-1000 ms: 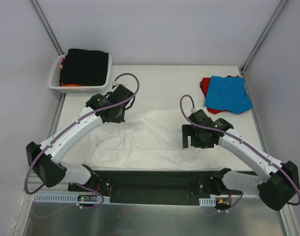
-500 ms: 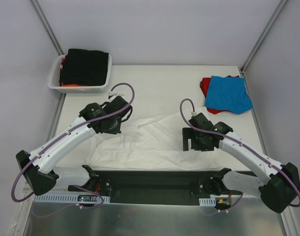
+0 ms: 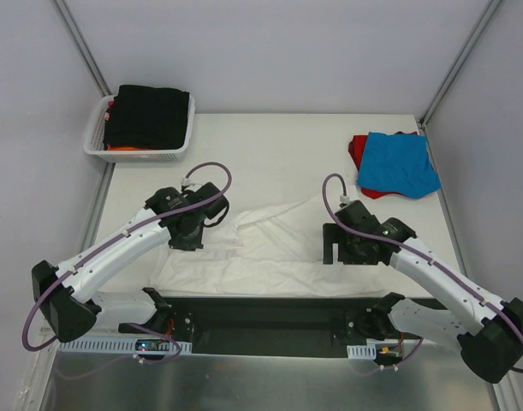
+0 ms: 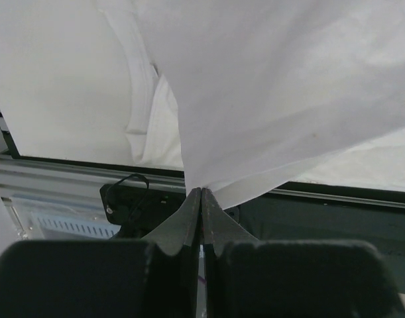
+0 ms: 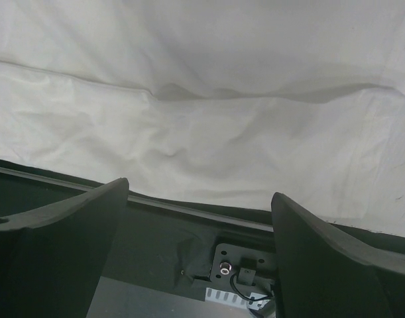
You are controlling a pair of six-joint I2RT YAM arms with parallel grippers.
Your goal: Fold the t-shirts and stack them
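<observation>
- The left gripper (image 4: 201, 193) is pinching a fold of the white t-shirt (image 3: 270, 248), its fingers pressed together with the cloth hanging taut from the tips.
- In the top view, that left gripper (image 3: 195, 233) is holding the shirt's left side, lifted off the table (image 3: 278, 145).
- The white t-shirt is lying crumpled across the near middle of the table, its near edge running along the dark base rail.
- The right gripper (image 5: 199, 190) is hovering with its fingers spread wide, over the shirt's near right part, gripping nothing.
- The blue t-shirt (image 3: 398, 163) is lying folded on the red t-shirt (image 3: 357, 150) at the far right.
- The black t-shirt (image 3: 150, 116) is sitting on an orange one (image 3: 124, 148) in the basket (image 3: 94, 137) at the far left.
</observation>
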